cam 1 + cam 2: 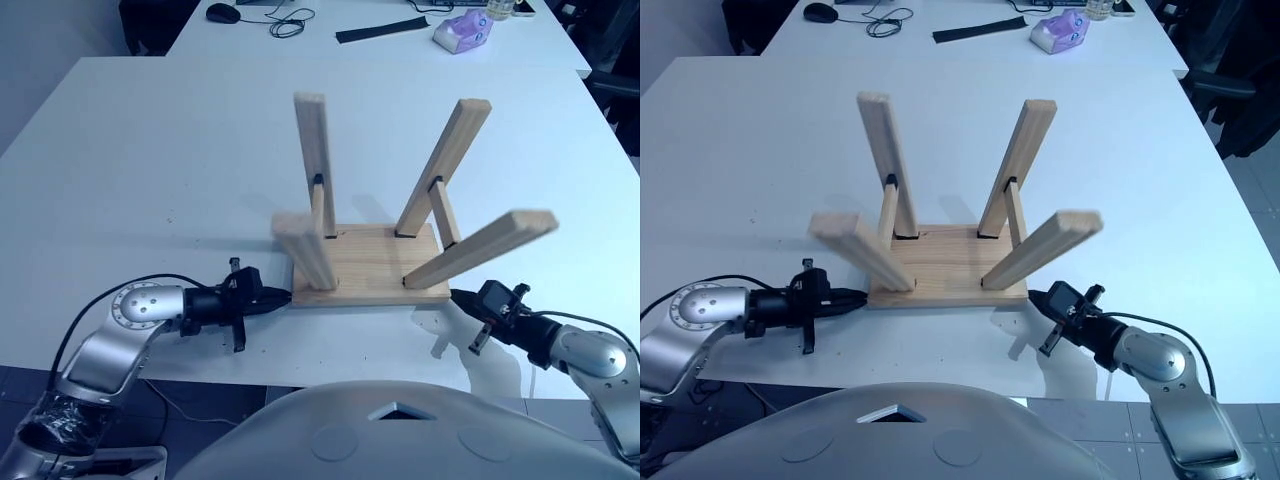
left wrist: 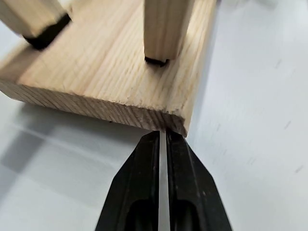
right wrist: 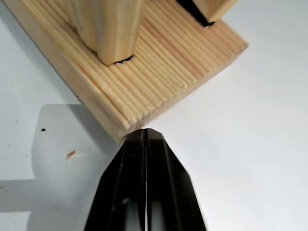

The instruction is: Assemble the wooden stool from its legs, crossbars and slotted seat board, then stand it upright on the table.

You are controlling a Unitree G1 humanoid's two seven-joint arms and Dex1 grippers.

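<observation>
Stool (image 1: 365, 265): rests upside down on your bench (image 1: 150, 150), seat flat, legs up; it probably needs flipping.
Left claw (image 1: 284, 297): closed, empty, tip at the seat's near left corner.
Right claw (image 1: 455, 294): closed, empty, at the near right corner, likely so you can pry.

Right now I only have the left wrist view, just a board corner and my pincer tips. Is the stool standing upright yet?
Observer: No. The seat board lies flat on the table, with all four legs pointing up.
Operator: Where is my other arm?
Observer: The right pincer is shut, with its tips at the board's near right corner, low over the table.
Operator: Do the legs stand straight?
Observer: No, they splay outward from the board.
</observation>
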